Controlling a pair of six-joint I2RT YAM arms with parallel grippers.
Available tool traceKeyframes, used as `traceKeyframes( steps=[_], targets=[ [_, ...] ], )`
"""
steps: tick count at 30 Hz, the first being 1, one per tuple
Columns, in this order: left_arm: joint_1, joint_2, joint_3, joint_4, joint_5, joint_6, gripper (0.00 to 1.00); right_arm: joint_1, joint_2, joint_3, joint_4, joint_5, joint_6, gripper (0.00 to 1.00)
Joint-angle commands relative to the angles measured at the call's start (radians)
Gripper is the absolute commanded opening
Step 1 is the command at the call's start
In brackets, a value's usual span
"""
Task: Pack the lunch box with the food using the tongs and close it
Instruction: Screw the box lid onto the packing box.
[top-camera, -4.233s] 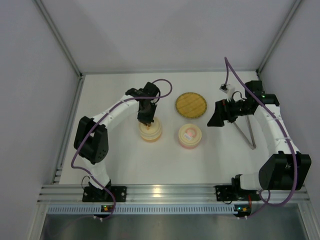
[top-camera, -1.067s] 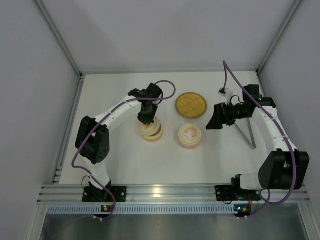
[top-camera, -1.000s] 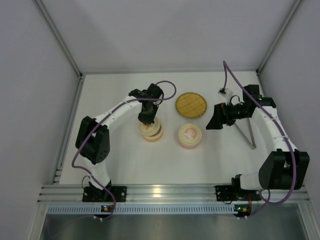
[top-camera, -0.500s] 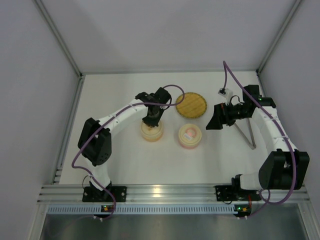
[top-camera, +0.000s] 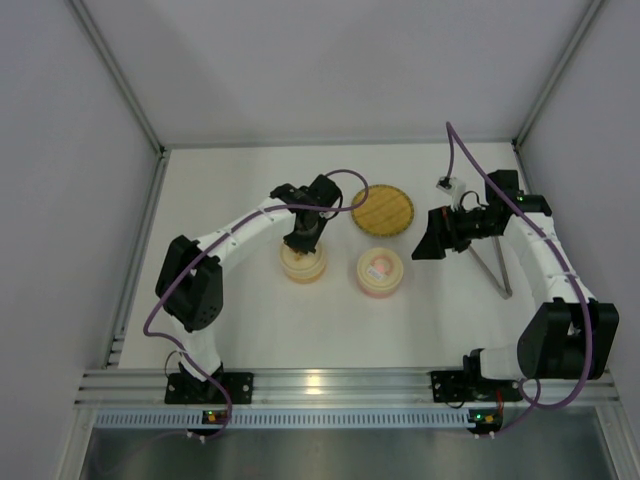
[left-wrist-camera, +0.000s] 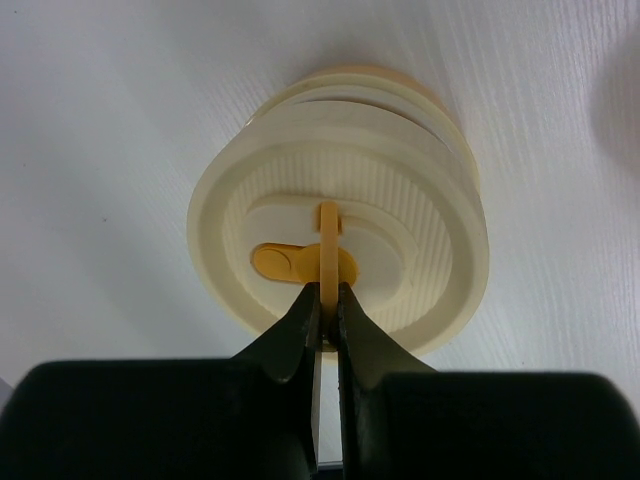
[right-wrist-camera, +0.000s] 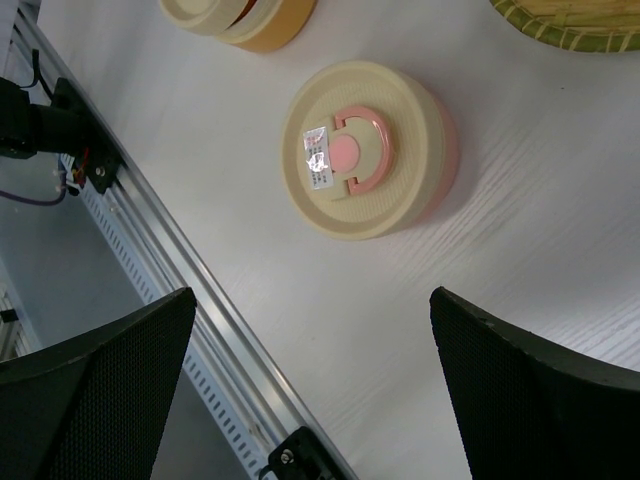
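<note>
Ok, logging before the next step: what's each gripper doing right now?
Left gripper: shut on the yellow lid handle.
Right gripper: open, holding nothing.

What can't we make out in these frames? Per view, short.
- Food: in no view; lids cover the yellow lunch box and the pink lunch box.
- Tongs: top view only, far ends hidden under the right arm.
- Woven tray: right wrist view, cut off by the top edge.
- Label on the pink lid: too small to read.
- Handle: left wrist view, lower part hidden by the left hand pinching it.
</note>
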Motion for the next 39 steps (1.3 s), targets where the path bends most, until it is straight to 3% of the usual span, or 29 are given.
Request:
traceKeyframes(
  steps=[1, 27, 39],
  targets=[
    [0.003, -0.006, 0.031, -0.004, 0.014, 0.006, 0.00, -0.021, -0.004, 0.004, 0.045, -0.037, -0.012, 0.99],
    [0.003, 0.068, 0.046, 0.021, 0.019, 0.015, 0.00, -0.021, -0.003, -0.012, 0.045, -0.038, -0.025, 0.99],
    [0.046, 0.011, -0.076, 0.082, 0.152, 0.058, 0.00, -0.021, -0.004, -0.011, 0.035, -0.041, -0.038, 0.99]
  ],
)
